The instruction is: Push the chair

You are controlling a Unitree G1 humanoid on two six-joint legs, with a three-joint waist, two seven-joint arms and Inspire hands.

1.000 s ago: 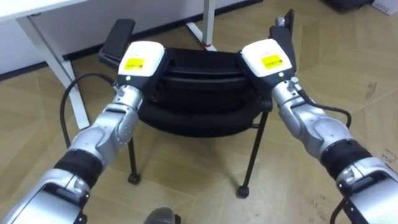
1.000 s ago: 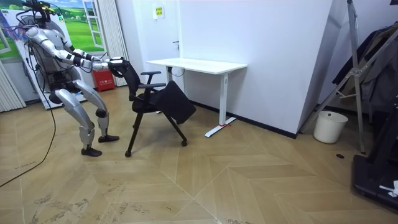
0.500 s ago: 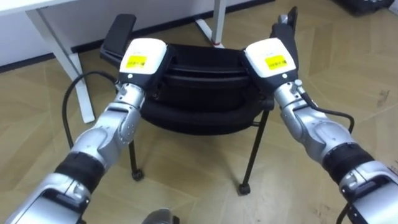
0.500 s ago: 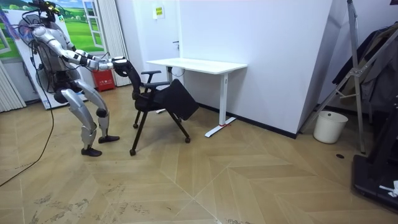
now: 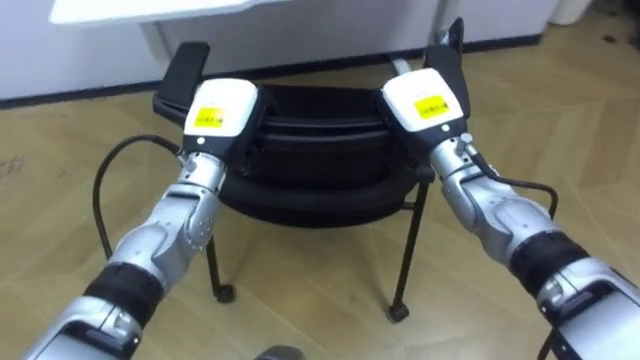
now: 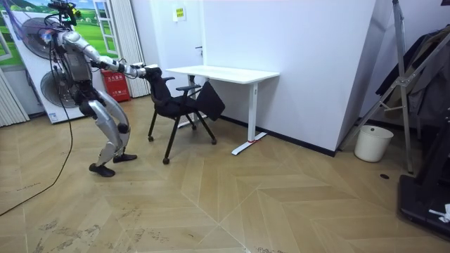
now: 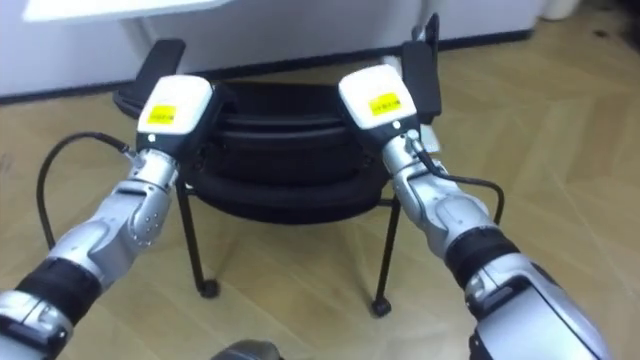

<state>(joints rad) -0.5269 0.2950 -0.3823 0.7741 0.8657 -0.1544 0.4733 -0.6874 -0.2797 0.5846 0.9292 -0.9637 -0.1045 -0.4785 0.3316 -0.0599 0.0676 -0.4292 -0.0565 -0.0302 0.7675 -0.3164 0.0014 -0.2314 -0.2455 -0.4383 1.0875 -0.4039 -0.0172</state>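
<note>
- The left hand (image 5: 218, 112) was on the back of the chair (image 5: 315, 150), its fingers hidden, so I couldn't tell its grip.
- The chair stood close before the white desk (image 6: 225, 73).
- The right hand (image 5: 425, 105) matched it and was equally unreadable; even pressure from both sides would probably keep the chair heading straight.

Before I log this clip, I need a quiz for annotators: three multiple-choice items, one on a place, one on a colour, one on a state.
1. The chair stands: A far from any furniture; B at the white desk; C on top of the desk.
2. The chair is: A black; B red; C white.
3. The chair is: A lying on its side; B upside down; C standing on its legs.
1 B, the room view shows it at the desk's edge; 2 A, seat and back are black; 3 C, its legs point down, left hand and right hand on its back.
</note>
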